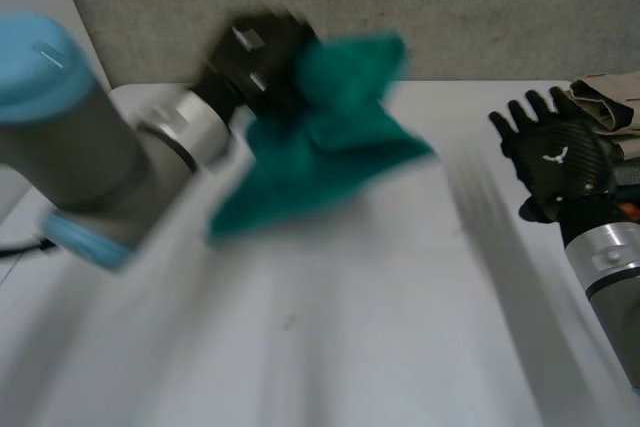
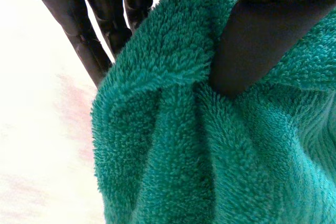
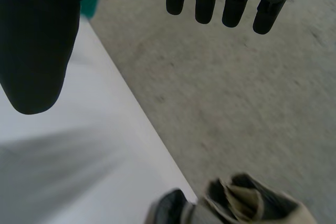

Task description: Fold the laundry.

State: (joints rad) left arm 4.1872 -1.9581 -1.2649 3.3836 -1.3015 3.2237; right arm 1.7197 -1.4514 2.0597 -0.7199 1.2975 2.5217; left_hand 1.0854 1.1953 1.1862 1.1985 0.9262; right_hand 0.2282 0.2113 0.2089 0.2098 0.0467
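Pinching a teal terry towel (image 1: 325, 147) in the left hand (image 1: 255, 57), up over the far left part of the white desk (image 1: 380, 337). Clamping a thick fold of it between the thumb and the fingers (image 2: 89, 45), as seen in the left wrist view, with the thumb digging into the pile on one side and the fingers lying along the other side of the bunched edge. Letting the rest of the cloth hang down from that grip in loose, crumpled folds, spreading wider toward its lower edge. Not possible to tell whether the lowest corner is touching the desk or hanging clear of it. Reaching in from the near left with the grey, blue-capped arm (image 1: 70, 137).

Holding the right hand (image 1: 555, 162) released and grasping nothing, with fingers straight and spread and thumb apart from them, at the right edge of the desk and well apart from the towel. Pointing its fingertips toward the far wall, with a crumpled beige garment (image 1: 610, 102) lying just beside the hand at the far right. Showing, in the right wrist view, the desk's edge running under the palm, a speckled grey surface (image 3: 236, 93) beyond it, and the beige garment at the bottom edge of the picture.
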